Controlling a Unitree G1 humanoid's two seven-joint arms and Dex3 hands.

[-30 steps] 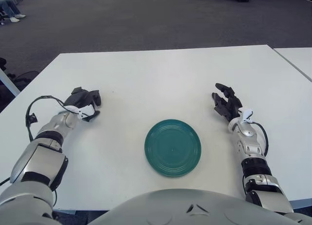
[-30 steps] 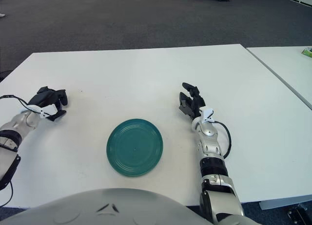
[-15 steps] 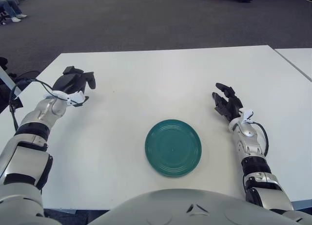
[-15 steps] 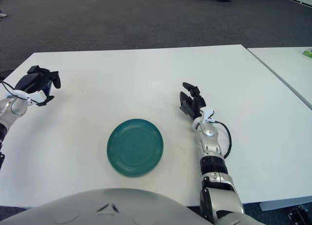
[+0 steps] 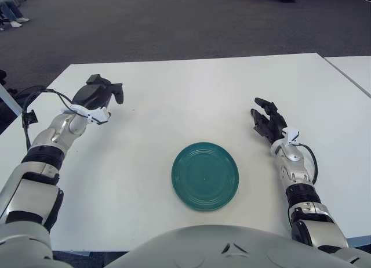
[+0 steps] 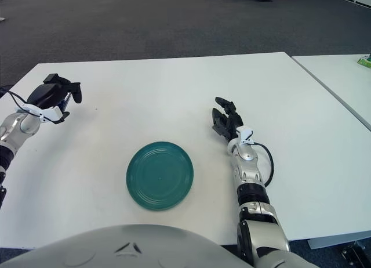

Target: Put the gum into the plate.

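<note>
A teal plate (image 5: 181, 163) lies on the white table (image 5: 191, 94), near its front edge and in the middle. My left hand (image 5: 102, 94) is raised above the table's left part, to the left of the plate and farther back. Its dark fingers (image 6: 74, 92) are curled around a small item, the gum, mostly hidden, with a hint of blue showing. No gum lies loose on the table. My right hand (image 5: 266, 120) shows to the right of the plate with its fingers spread and nothing in them.
A second white table (image 5: 355, 69) stands at the right, across a narrow gap, with a small green item (image 6: 365, 61) on it. Dark carpet lies beyond the table's far edge. Cables hang at my left forearm (image 5: 35, 105).
My left hand has risen from the table surface with its fingers still curled, moved farther back, then shifted slightly right toward the middle. The right hand and the plate stay put.
</note>
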